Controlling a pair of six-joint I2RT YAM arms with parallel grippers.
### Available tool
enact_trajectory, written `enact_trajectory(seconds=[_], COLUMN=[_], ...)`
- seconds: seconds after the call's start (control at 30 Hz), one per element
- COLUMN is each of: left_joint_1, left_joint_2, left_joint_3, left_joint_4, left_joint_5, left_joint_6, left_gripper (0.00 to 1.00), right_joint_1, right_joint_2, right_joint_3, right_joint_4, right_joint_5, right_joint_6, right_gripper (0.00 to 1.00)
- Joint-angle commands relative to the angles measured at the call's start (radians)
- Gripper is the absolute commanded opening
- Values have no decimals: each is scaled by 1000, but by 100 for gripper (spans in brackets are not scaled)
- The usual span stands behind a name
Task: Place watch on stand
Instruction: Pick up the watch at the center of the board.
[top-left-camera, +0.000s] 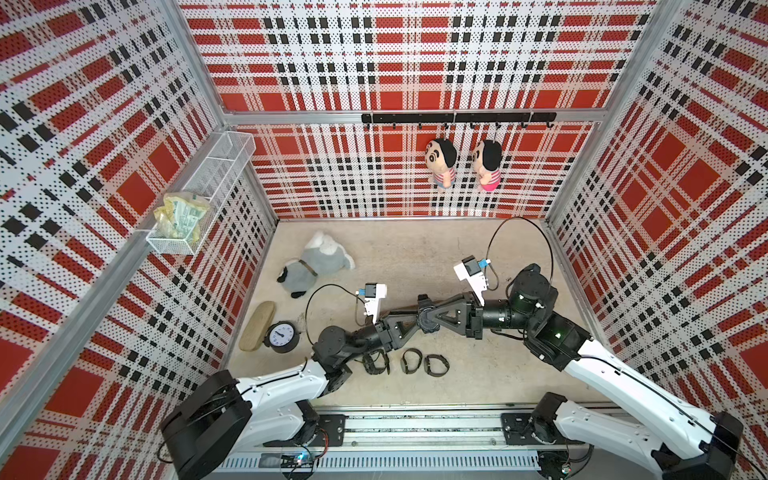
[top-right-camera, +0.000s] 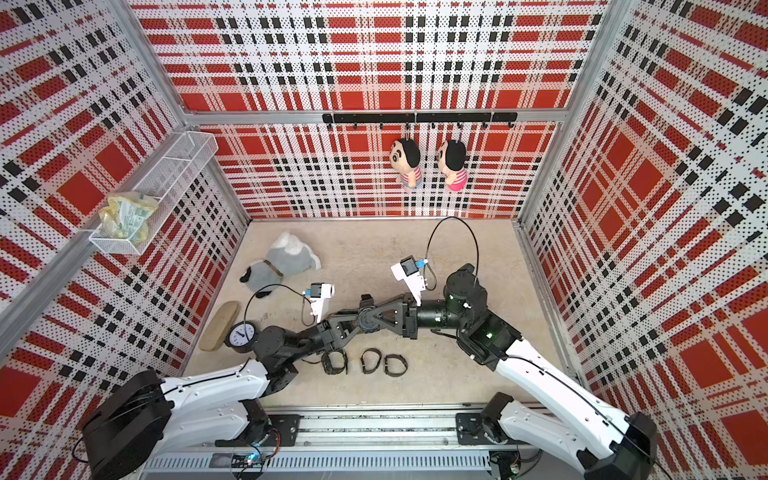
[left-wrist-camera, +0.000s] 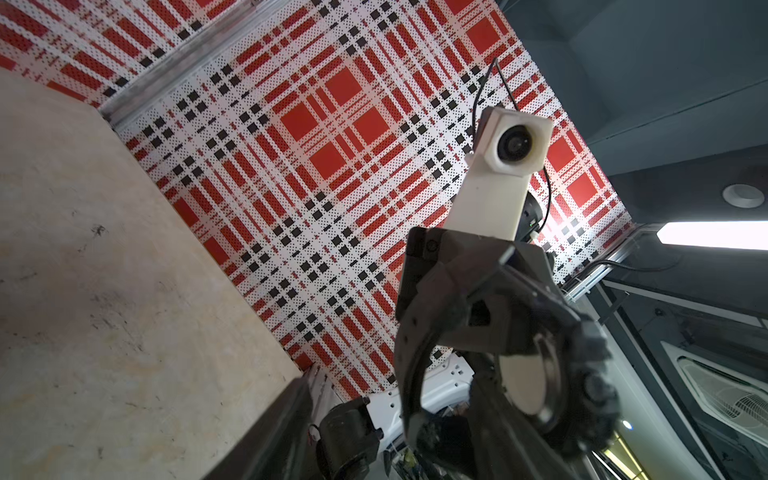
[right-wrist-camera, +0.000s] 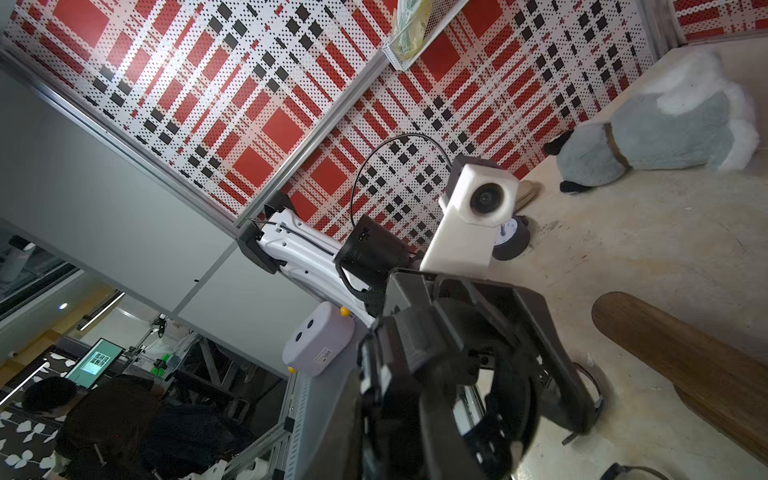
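Centrally, R claw (top-left-camera: 434, 319) tight on watch (left-wrist-camera: 521, 382); L claw (top-left-camera: 415, 325) grip unclear; open floor (top-left-camera: 415, 249) behind.

White-shelled arms (top-left-camera: 286, 382) — black joints (top-left-camera: 332, 338), looping black cables (top-left-camera: 519, 217).

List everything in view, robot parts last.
Held watch: one, black, between the gripper tips.
Loose watches: three, dark, table front.
Stand: one, brown, mostly behind the grippers.
Oval board: one, beige, table's left edge.
Alarm clock: one, black, beside board.
Plush toy: one, grey-white, back left.
Dolls: two, black-haired, hanging on the back-wall rail.
Wire basket: one, white, left wall, holding yellowish packet.
Right gripper: black, shut on the held watch.
Left gripper: black, opposite.
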Motion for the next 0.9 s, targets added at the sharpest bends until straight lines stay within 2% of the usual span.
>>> enact_trajectory(seconds=[0.0,0.2,0.37,0.43,0.5,0.53,0.57,0.67,0.7,0.77,0.87], left_joint_1=[-16,-34,-34,-35,-35,-35,-35,-26,-21,-6,6], left_joint_2=[31,56,53,50,46,44,44,38,36,32,23], left_joint_3=[33,48,62,62,58,57,55,42,30,5,-13], left_joint_4=[33,33,30,25,15,9,5,-23,-26,-26,-74], left_joint_5=[23,-2,-2,-9,-20,-26,-35,-83,-111,-156,-216], left_joint_6=[7,8,13,16,20,21,23,18,8,-21,-44], left_gripper=[57,42,20,8,0,0,0,0,0,0,0], right_joint_1=[-4,-4,-4,-4,-4,-4,-4,-4,-4,-4,-4], right_joint_2=[9,11,9,10,12,13,15,14,9,-4,-20], right_joint_3=[12,25,25,31,51,64,75,116,130,157,193], right_joint_4=[18,-14,-60,-83,-139,-171,-201,-305,-345,-422,-512], right_joint_5=[-13,-11,10,27,62,76,93,155,195,275,381], right_joint_6=[-9,-21,-39,-45,-64,-76,-85,-128,-143,-159,-200], right_gripper=[0,0,0,0,0,0,21,60,69,79,82])
